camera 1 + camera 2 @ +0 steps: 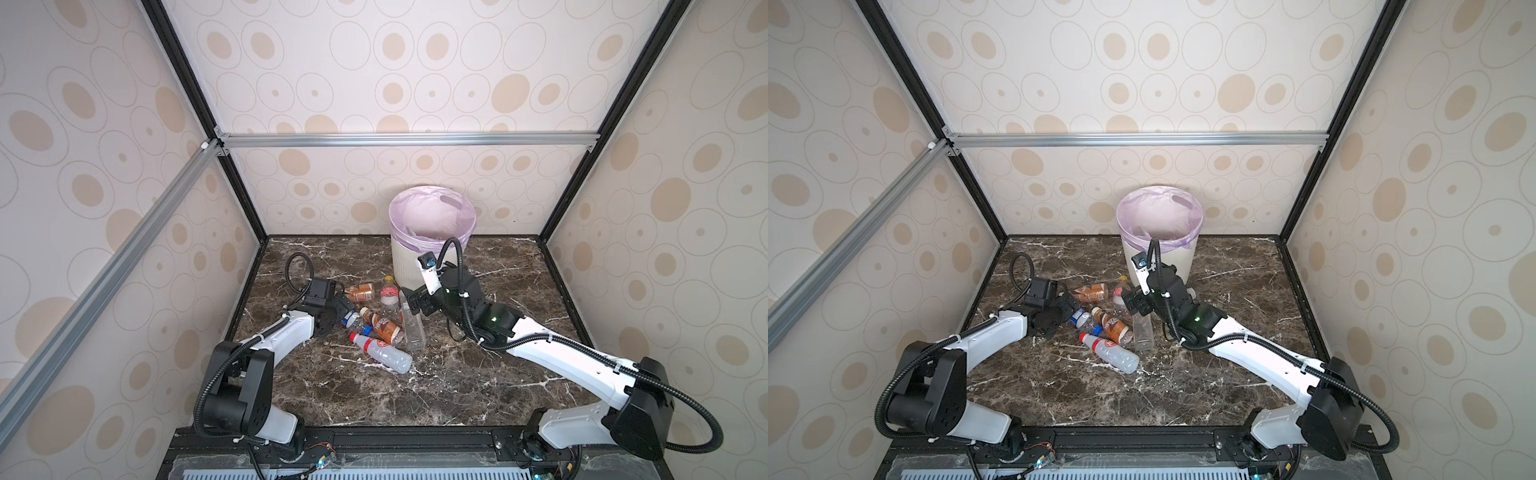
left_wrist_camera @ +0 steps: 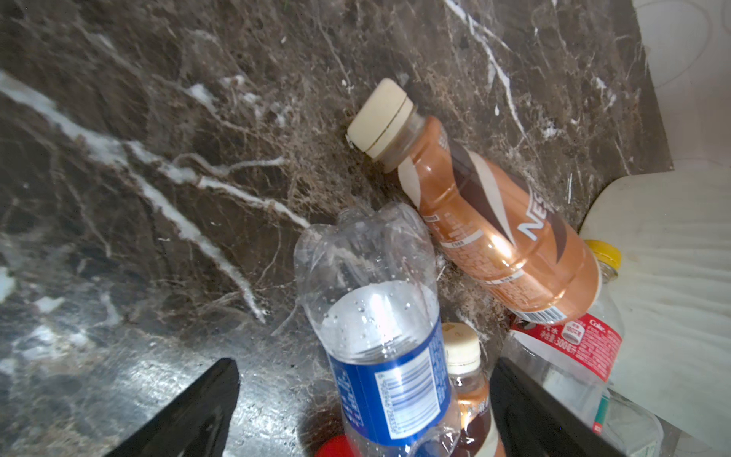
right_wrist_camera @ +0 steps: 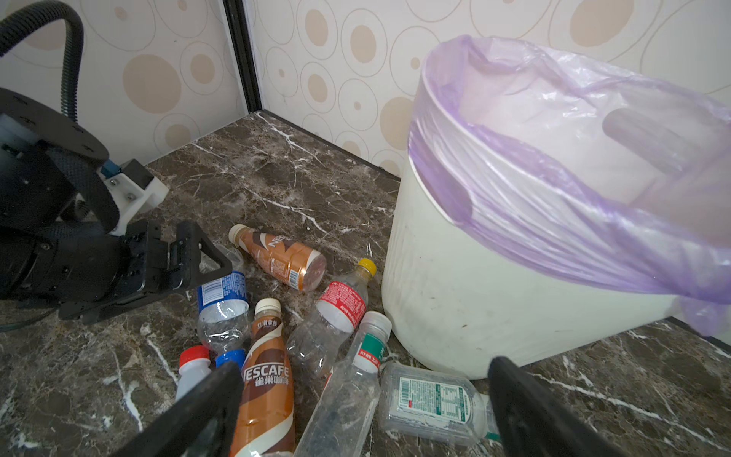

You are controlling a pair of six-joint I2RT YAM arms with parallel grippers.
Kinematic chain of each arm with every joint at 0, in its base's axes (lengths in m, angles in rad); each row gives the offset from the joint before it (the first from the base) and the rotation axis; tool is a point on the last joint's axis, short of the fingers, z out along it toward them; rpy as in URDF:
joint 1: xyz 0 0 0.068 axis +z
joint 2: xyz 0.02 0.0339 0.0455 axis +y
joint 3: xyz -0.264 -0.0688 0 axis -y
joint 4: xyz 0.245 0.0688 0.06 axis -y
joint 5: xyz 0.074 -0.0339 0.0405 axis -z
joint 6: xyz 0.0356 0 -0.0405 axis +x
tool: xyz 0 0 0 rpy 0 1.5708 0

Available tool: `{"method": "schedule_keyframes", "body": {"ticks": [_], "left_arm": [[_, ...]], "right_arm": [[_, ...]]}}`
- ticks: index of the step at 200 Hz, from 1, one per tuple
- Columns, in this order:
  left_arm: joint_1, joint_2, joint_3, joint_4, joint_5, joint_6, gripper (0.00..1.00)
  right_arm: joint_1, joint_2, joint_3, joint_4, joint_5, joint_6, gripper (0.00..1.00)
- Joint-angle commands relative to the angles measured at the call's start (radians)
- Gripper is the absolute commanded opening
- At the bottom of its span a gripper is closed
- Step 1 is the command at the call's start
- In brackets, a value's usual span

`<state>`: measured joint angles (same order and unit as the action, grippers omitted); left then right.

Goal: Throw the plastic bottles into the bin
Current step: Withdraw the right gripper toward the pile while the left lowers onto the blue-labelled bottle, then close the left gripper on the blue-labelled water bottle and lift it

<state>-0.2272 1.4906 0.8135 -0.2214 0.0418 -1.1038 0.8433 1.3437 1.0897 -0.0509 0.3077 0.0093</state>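
Left gripper [image 2: 366, 368] sits low at the heap's left edge, fingers [image 2: 197, 403] spread wide and gripping nothing; the blue bottle [image 2: 387, 356] lies between them with a gap on each side, its cap end running out of view; in both top views the gripper covers much of it. The bottles [image 1: 380, 328] lie in a loose heap on the table, in front of the bin and to its left: a brown bottle [image 2: 494, 233] on its side; a second brown bottle [image 3: 269, 380]; a red-label bottle [image 3: 340, 304]; a clear bottle [image 1: 415, 332]; a red-capped bottle [image 1: 380, 349] nearest the front. Right gripper [image 3: 366, 368] hangs over the heap's right side, jaws fully apart, empty; in both top views it hides most of one bottle at the bin's foot. The bin [image 1: 405, 266] stands at the back, lilac liner [image 3: 553, 198] over its rim; its contents cannot be made out. Table [image 1: 457, 386] is dark brown marble with white veins; walls [image 1: 415, 62] carry beige ovals; frame [image 1: 407, 139] is black and silver.
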Motion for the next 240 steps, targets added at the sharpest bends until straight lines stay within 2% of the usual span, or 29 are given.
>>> {"method": "schedule_keyframes", "body": {"ticks": [1, 99, 182, 224, 240], "left_arm": [[0.014, 0.021, 0.012, 0.013, -0.034, -0.041, 0.98], [0.019, 0.082, -0.013, 0.077, -0.021, -0.066, 0.94], [0.034, 0.139, -0.027, 0.112, -0.008, -0.065, 0.87], [0.036, 0.128, -0.043, 0.136, -0.020, -0.075, 0.77], [0.037, 0.125, -0.050, 0.142, -0.022, -0.077, 0.71]], "right_arm": [[0.006, -0.015, -0.024, 0.041, 0.020, 0.000, 0.99], [0.005, -0.017, -0.057, 0.056, 0.023, 0.004, 0.99], [0.006, -0.008, -0.079, 0.082, 0.041, 0.012, 0.99], [0.006, -0.001, -0.082, 0.088, 0.048, 0.007, 0.99], [0.006, 0.003, -0.084, 0.094, 0.050, 0.008, 0.99]]}}
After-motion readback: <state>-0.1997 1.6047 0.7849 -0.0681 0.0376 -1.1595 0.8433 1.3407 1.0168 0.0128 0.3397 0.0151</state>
